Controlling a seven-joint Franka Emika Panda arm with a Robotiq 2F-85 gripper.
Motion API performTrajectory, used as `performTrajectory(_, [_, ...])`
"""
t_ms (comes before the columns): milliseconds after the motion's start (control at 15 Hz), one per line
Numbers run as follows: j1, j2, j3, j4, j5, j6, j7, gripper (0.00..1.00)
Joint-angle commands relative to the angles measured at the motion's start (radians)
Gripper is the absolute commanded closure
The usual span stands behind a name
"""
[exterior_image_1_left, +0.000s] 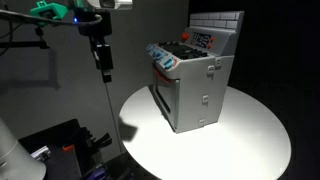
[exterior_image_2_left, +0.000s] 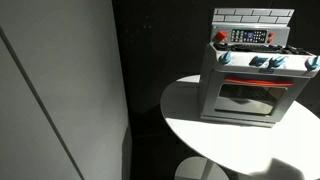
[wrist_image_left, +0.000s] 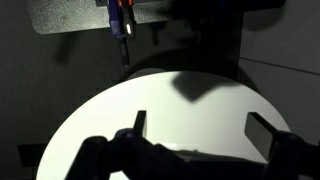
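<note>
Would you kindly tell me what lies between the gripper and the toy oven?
Nothing stands there: in an exterior view, only open air and a bare stretch of the white table separate the gripper from the toy oven.

My gripper (wrist_image_left: 198, 125): black, with two blocky, dark fingers (wrist_image_left: 139, 122).
My wrist (exterior_image_1_left: 50, 9): teal fitting beside white casing.
</note>
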Motion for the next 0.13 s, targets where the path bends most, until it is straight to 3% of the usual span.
performTrajectory(0, [-0.013,0.002,0.011,0.002,0.008,-0.002,-0.008,0.0])
performTrajectory(67, [-0.013,0.002,0.011,0.002,0.008,-0.002,-0.008,0.0])
